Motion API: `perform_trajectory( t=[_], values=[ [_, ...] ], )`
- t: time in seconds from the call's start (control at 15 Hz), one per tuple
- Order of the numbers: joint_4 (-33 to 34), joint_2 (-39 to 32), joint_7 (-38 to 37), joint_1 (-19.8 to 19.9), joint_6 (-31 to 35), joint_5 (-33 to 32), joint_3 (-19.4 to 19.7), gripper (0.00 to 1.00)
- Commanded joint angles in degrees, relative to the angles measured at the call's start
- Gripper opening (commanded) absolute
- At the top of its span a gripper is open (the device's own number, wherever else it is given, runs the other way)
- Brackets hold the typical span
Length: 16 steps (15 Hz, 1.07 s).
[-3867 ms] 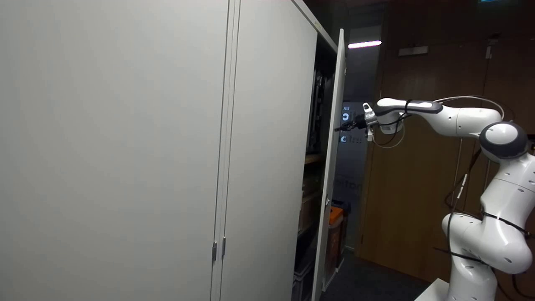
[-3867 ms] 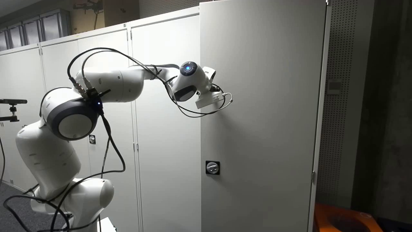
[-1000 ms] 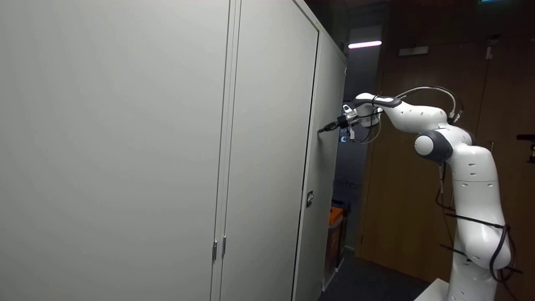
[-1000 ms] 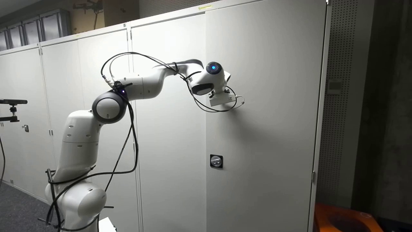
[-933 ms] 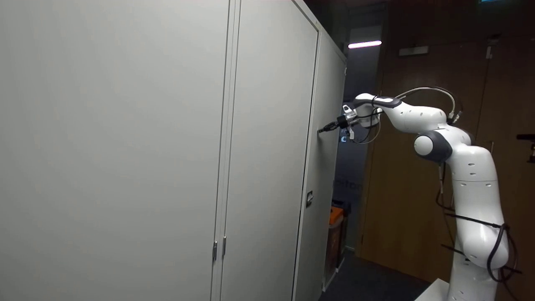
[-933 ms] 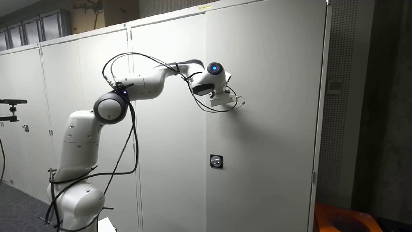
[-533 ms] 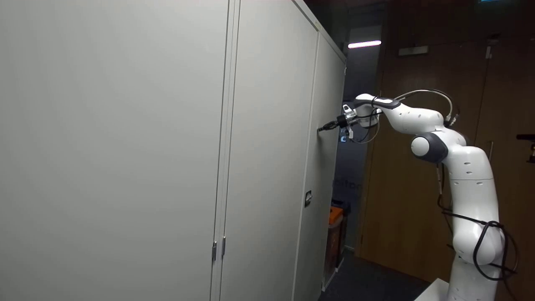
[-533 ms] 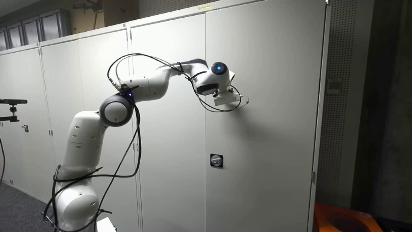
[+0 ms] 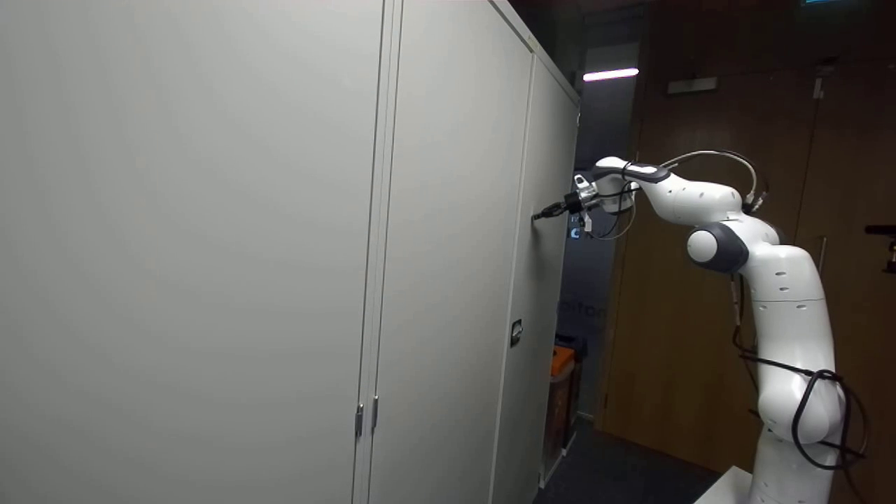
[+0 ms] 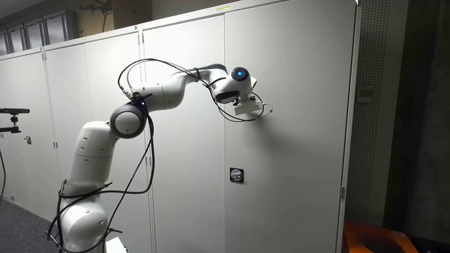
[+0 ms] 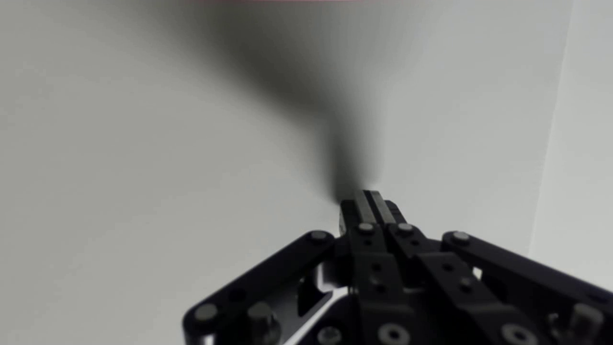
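Observation:
A tall pale grey cabinet door stands flush with the cabinet front; it also shows in an exterior view and fills most of the wrist view. A round metal latch in a black square plate sits on it, below my gripper; it also shows in an exterior view. My black gripper is shut with nothing between its fingers. Its tips are at the door surface near the free edge and appear to touch it. In an exterior view the wrist hides the fingers.
A neighbouring closed cabinet door lies beside the seam. An orange-topped bin stands past the cabinet's end. A camera on a stand is at the side. Loose cables hang from the arm. A wooden wall is behind.
The door stood ajar with shelves visible; it swung inward as my arm pushed toward the cabinet, and is now flush. Over the last half second almost nothing moved.

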State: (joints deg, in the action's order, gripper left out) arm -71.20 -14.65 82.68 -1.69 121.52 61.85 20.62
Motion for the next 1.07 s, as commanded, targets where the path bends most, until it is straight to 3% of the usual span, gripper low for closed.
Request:
perform_trajectory(
  t=[0.0,0.47,1.0],
  values=[
    [5.12,-3.6,0.71,0.64,-0.66,0.75,-0.31,0.0],
    [1.17,-0.03,1.11,-0.13,-0.93,-4.11,0.3,0.0],
    [-7.48,8.05,0.99,-1.07,-0.28,-14.73,0.88,0.0]
  ],
)
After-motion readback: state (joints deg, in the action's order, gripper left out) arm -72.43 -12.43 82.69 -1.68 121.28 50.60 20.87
